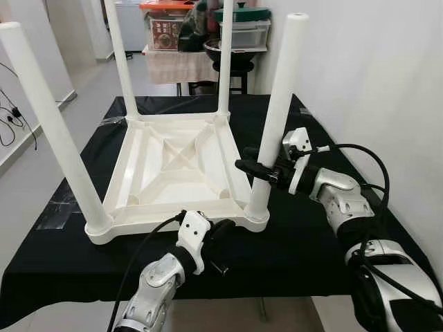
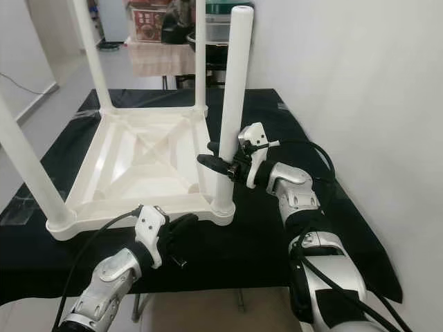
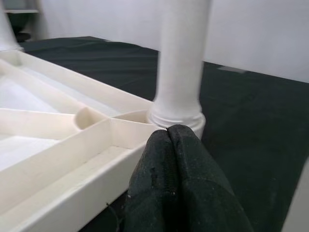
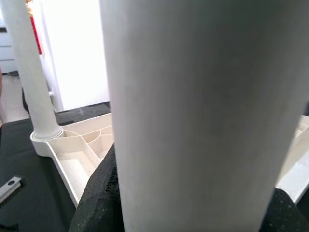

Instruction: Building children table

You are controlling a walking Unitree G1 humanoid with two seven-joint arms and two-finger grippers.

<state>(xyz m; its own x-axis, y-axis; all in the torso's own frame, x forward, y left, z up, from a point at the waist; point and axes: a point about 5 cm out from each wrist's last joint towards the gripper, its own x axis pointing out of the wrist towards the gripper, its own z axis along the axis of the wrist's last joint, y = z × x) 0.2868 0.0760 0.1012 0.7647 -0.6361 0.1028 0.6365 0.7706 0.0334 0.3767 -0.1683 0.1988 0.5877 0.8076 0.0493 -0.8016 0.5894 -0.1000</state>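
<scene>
Four legs stand in the upside-down kids' tabletop [image 1: 173,166] on the counter [image 1: 311,228], so assembly looks nearly done. Right claw [image 1: 257,168] grips the near-right leg [image 1: 277,117]; left claw [image 1: 223,232], closed w/ nothing held, sits by the tabletop's front edge.

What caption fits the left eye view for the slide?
Right gripper clamps the near-right leg of an upturned white table; left gripper, shut, rests at its near edge.

1. Table top [image 1: 181,162]: lies upside down on the cloth [image 1: 304,228], four legs standing up from its corners.
2. Right gripper [image 1: 257,170]: around the near right leg [image 1: 278,114], low on it.
3. Left gripper [image 1: 220,242]: on the cloth just before the top's near edge, beside that leg's foot.
4. Storage boxes [image 1: 166,26]: behind the table, on a stand.
5. Wall [image 1: 374,76]: to the right.
</scene>
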